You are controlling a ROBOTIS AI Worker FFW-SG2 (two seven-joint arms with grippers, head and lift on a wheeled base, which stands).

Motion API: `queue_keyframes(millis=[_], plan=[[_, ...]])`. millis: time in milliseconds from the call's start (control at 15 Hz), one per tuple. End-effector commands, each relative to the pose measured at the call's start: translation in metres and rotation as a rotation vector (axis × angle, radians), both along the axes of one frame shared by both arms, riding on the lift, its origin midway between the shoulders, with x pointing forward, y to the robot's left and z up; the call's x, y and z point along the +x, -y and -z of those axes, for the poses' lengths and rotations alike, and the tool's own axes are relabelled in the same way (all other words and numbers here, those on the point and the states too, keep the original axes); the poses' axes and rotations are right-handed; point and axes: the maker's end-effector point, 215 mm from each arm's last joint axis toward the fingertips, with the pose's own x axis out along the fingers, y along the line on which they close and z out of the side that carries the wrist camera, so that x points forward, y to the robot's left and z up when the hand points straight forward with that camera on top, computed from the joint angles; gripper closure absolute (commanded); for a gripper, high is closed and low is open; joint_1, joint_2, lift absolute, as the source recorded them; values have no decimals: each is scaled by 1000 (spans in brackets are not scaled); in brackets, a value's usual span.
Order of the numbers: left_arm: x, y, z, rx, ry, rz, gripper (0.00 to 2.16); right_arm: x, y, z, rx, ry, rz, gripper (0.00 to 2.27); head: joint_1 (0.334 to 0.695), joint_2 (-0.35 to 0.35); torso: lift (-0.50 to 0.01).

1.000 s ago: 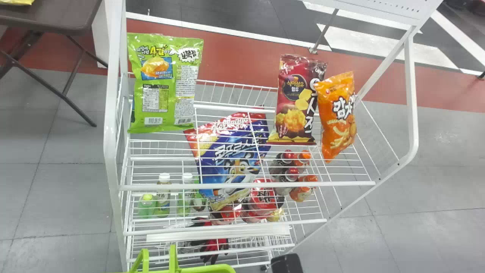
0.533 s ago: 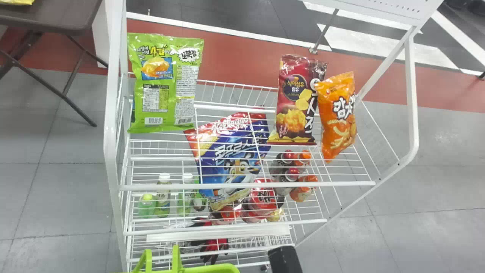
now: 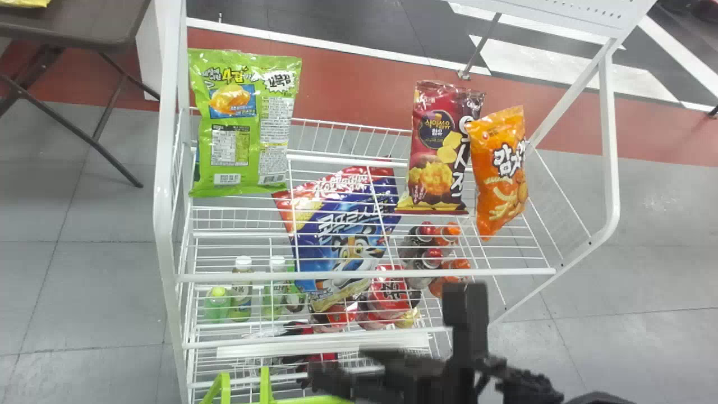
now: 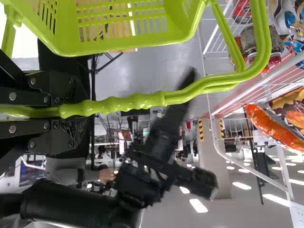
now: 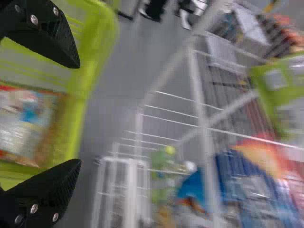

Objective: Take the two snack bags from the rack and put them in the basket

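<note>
1. A snack bag (image 5: 26, 126) lay inside the green basket (image 5: 100, 52), seen between the spread fingers of the right pincer (image 5: 79, 113). Judging by that, one of the two bags was in and half the job was done.
2. The right pincer stood open, near the basket and in front of the rack (image 3: 370, 276), with nothing in its grip.
3. The left pincer (image 4: 78, 113) was closed on the basket's handle (image 4: 137, 100), holding it ready for another load.
4. Four bags were on the rack: a green bag (image 3: 241, 126) by the left side, a blue bag (image 3: 342, 241) leaning at a tilt next to it, then a maroon bag (image 3: 440, 148) and an orange bag (image 3: 499, 168) side by side towards the right.
5. What seemed left was one more bag to pick, carry over and drop in. Which of the four was meant could not be told.
6. The next move probably called for the right pincer to rise to the rack, clear of its front wires.
</note>
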Motion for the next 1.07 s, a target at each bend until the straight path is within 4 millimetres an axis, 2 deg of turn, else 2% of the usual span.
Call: queue_keyframes(millis=[0,67,200,333,400,600,800,1000], plan=[[0,5,-2,-3,1,11,1598,75,8,-71,-10,371,84,66,695,-350,-10],[-1,6,-2,-6,0,13,1598,96,1,-96,12,481,86,66,695,-350,-10],[-2,7,-2,-6,-2,16,1598,128,-15,-128,39,636,97,66,695,-350,-10],[-4,11,-1,4,1,27,1598,159,-38,-122,-2,661,82,76,695,-350,-10],[-4,13,0,8,2,30,1598,173,-43,-122,-15,675,83,76,695,-342,-10],[-2,15,3,17,8,37,1598,210,-70,-118,-14,700,42,100,695,-264,-10],[2,14,6,25,11,36,1598,248,-87,-113,-42,712,45,107,695,-208,-10],[9,12,8,29,17,31,1598,278,-106,-98,-64,699,25,113,695,-149,-10]])
